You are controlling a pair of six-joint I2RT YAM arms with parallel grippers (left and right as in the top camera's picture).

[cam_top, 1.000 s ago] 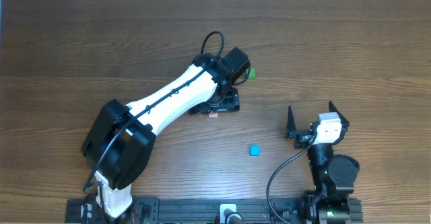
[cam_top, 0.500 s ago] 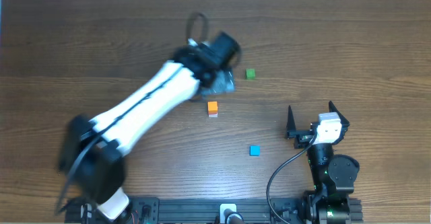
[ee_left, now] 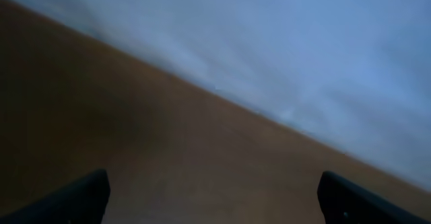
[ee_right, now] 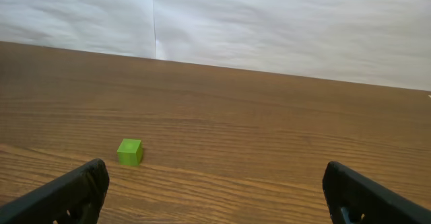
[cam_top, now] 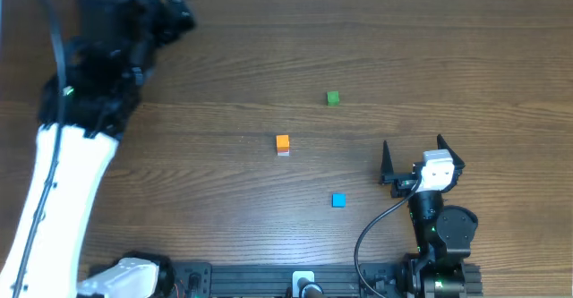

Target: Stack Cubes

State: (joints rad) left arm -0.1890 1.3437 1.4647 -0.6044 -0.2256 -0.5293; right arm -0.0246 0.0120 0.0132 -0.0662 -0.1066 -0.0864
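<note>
Wood-grain table [cam_top: 448,47] spreads brown and matte under two arms. From its base at 7 o'clock, the left arm's white link stretches up to 10 o'clock, ending in the black left gripper [cam_top: 175,7], fingers spread wide and empty. The right gripper [cam_top: 414,159] sits low at 4 o'clock, its pointed black fingers also parted, holding nothing. Near centre, a small orange cube [cam_top: 283,141] rests on a pale cube [cam_top: 283,153]. A green cube [cam_top: 333,98] lies at 1 o'clock from that stack, a blue cube [cam_top: 337,200] at 5 o'clock.
</note>
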